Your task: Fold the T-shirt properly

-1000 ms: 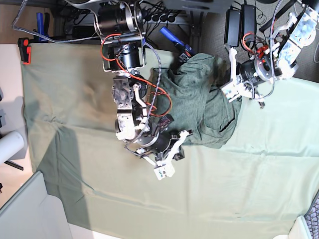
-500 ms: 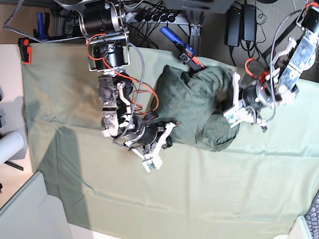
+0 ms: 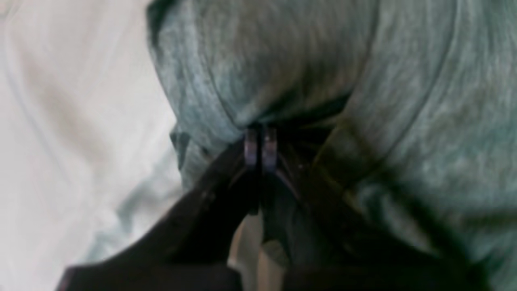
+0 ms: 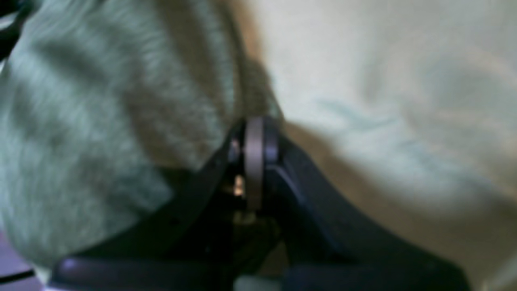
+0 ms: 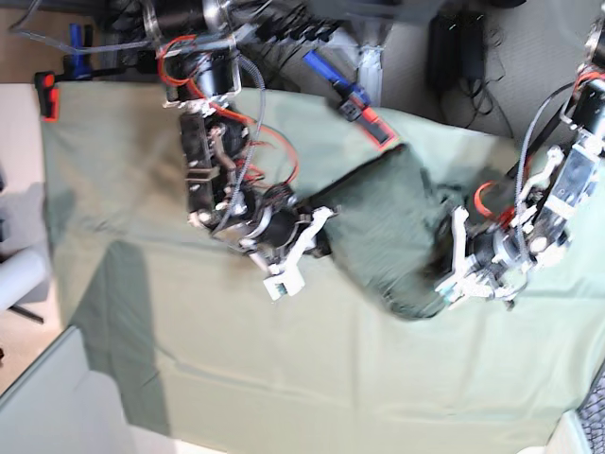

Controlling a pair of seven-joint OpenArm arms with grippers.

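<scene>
On my left wrist feed the left gripper [image 3: 259,147] has its jaws pinched together on a gathered fold of the T-shirt [image 3: 307,68]; the two pale fingertips [image 3: 250,147] sit side by side with no gap I can make out, and dark heathered knit bunches up right at them and spreads above and to the right. The pale green tablecloth [image 3: 72,133] fills the left of that feed, blurred.

On my right wrist feed the right gripper [image 4: 254,149] is likewise clamped, jaws together on the edge of the T-shirt [image 4: 101,121]. The knit lies to the left of the tips, and the smooth pale tablecloth [image 4: 383,101] runs off to the right. This feed is soft too, so I cannot read the seam or hem.

From the base camera, the T-shirt [image 5: 383,227] is a crumpled dark mass near the middle of the tabletop, strung between the two arms. The right gripper [image 5: 317,241] holds its near-left edge and the left gripper [image 5: 454,274] its lower right corner. The tablecloth [image 5: 284,369] covers the tabletop under everything, wrinkled. Cables, a blue tool [image 5: 331,78] and a power strip lie along the far edge beyond the cloth.
</scene>
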